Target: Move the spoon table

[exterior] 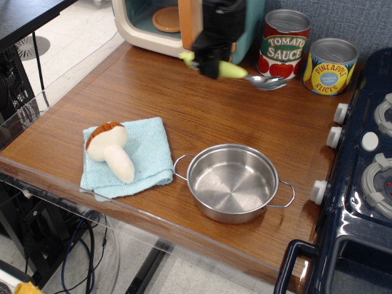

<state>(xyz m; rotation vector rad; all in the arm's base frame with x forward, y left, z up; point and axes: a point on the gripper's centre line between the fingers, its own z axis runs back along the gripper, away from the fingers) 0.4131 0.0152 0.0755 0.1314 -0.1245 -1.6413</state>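
Observation:
My gripper [211,63] is shut on the yellow-green handle of the spoon [245,75] and holds it in the air above the back of the brown wood-grain table [184,107]. The spoon lies nearly level, its shiny metal bowl [267,81] pointing right, in front of the tomato sauce can [283,45]. The gripper hides the middle of the handle.
A steel pot [233,182] stands at the front middle. A toy mushroom [111,149] lies on a light blue cloth [150,153] at the left. A toy microwave [156,21] and a pineapple can [329,66] stand at the back. A dark blue toy stove [361,177] is at the right.

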